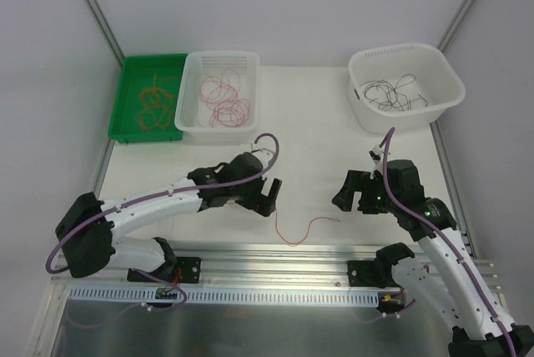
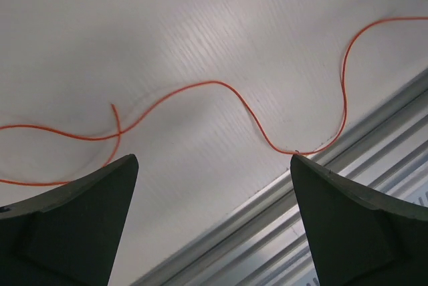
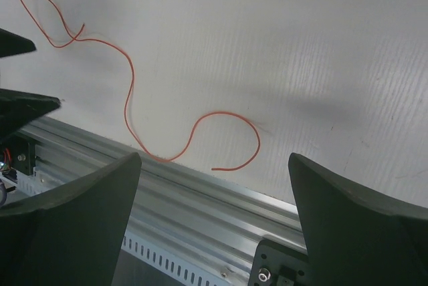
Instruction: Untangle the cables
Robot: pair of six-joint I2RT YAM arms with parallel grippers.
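A single thin red cable [image 1: 304, 232] lies loose on the white table near its front edge, winding in an S-curve. In the left wrist view the red cable [image 2: 221, 84] runs across the table just beyond my left gripper [image 2: 214, 159], which is open with nothing between its fingers. My left gripper [image 1: 269, 198] hovers over the cable's left end. My right gripper [image 1: 355, 198] stands open and empty to the right of the cable. The right wrist view shows the cable [image 3: 130, 92] ahead of the right gripper [image 3: 214, 156], its free end near the rail.
A green tray [image 1: 125, 98] at the back left holds orange-tan cables [image 1: 154, 103]. Beside it a white basket [image 1: 190, 69] holds red cables [image 1: 225, 98]. A white tub [image 1: 450, 90] at the back right holds black cables [image 1: 396, 94]. An aluminium rail [image 1: 275, 257] borders the front edge.
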